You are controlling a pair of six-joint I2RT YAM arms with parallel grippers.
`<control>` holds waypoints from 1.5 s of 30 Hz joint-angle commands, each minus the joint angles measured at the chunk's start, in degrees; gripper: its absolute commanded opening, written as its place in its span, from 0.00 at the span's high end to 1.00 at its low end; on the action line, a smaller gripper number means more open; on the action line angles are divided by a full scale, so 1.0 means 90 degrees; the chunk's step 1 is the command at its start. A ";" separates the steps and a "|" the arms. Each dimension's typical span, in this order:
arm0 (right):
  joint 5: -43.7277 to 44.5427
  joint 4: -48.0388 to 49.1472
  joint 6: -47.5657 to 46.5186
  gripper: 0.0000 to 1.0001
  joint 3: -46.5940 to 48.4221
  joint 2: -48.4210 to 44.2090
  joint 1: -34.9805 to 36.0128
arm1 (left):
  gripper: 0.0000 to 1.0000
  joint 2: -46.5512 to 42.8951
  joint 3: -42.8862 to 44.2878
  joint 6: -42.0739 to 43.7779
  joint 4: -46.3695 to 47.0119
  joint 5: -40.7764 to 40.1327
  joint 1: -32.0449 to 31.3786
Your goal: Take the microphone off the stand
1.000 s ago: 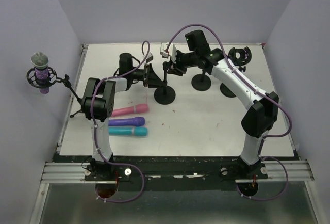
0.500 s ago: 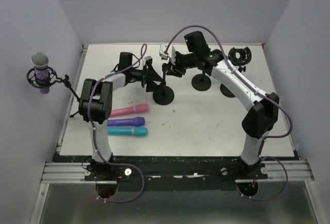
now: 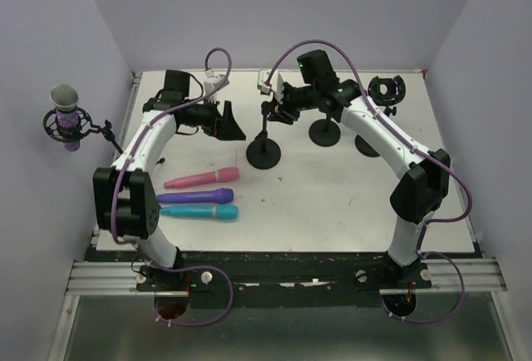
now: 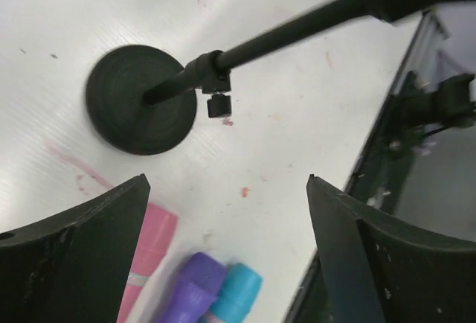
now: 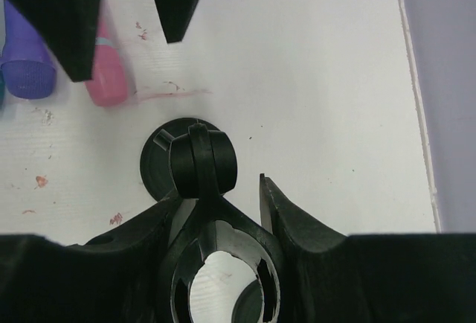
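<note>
Stand (image 3: 264, 151): clip (image 5: 222, 282) empty, right gripper (image 3: 275, 101) clamped on it.
Left gripper (image 3: 231, 123): fingers apart, empty.
Mics (image 3: 196, 196): four; three flat on table (image 3: 349, 203), left of gripped stand, one in far-left stand.
Removal not done; far-left stand still holds a mic.

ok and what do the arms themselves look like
Both the left arm and right arm have white link shells with black joints. A purple cable loops along each. The left gripper and right gripper carry matte black, wedge-shaped fingers.
</note>
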 commanded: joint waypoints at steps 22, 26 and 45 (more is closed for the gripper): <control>0.0388 0.0026 0.0622 0.74 0.0236 0.0098 0.0053 | 0.40 -0.1489 -0.2434 0.1949 0.4249 -0.2890 -0.1592; 0.0349 0.0056 0.0662 0.74 0.0295 0.0098 0.0063 | 0.48 -0.1313 -0.2365 0.1812 0.4210 -0.2987 -0.1670; 0.0437 0.0085 0.0642 0.75 0.0198 -0.0019 0.0043 | 0.98 -0.0718 -0.1448 0.0781 0.2735 -0.1488 -0.1427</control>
